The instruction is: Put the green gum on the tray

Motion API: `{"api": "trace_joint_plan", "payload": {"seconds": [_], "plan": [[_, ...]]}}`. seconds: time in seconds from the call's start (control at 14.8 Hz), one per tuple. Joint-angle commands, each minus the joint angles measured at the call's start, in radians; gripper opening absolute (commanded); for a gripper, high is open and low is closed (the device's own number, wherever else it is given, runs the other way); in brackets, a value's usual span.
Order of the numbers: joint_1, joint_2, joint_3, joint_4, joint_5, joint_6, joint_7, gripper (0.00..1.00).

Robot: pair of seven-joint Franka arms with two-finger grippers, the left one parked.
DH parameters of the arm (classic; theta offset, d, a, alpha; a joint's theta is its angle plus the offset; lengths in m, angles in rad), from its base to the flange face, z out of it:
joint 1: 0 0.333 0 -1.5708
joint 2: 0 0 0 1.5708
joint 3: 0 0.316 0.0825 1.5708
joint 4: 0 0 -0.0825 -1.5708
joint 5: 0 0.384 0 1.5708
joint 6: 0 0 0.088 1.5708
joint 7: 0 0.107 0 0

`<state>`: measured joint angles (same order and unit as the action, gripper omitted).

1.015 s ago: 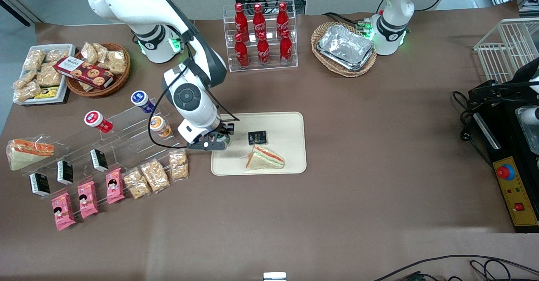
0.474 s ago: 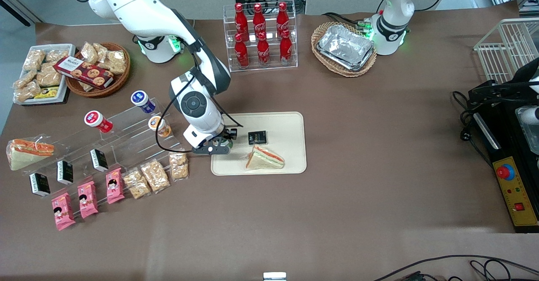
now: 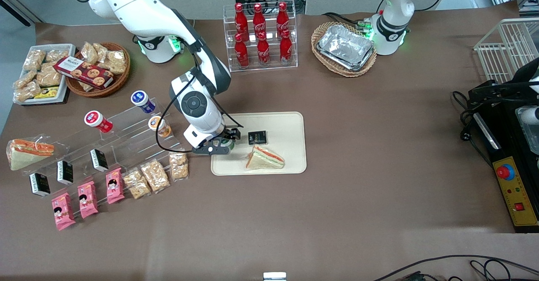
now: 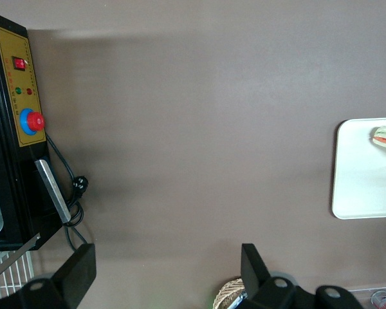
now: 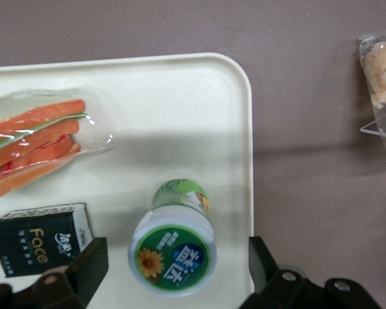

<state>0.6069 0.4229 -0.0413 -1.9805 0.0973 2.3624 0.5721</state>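
Observation:
The green gum is a small green bottle with a white lid and a green flower label. It stands upright on the cream tray near the middle of one short end. My gripper is open, with its black fingers on either side of the bottle and a gap on each side. In the front view the gripper hangs over the end of the tray toward the working arm, and the gum is mostly hidden under it.
A wrapped sandwich and a black packet also lie on the tray. Beside the tray stand a clear stepped rack with an orange canister and snack bags. A cola bottle rack stands farther from the camera.
The arm's wrist shifted a little toward the tray between the oldest frame and the middle one. It has hardly moved since.

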Motion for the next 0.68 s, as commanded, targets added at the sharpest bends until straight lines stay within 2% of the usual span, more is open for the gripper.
{"api": "trace_joint_plan", "payload": {"seconds": [0.0,0.2,0.61], "plan": [[0.001,-0.006,-0.008,0.014,-0.014,0.000,0.020,0.99],[-0.019,-0.067,-0.040,0.015,-0.025,-0.058,-0.010,0.99],[-0.059,-0.179,-0.156,0.098,-0.034,-0.313,-0.271,0.99]]}}
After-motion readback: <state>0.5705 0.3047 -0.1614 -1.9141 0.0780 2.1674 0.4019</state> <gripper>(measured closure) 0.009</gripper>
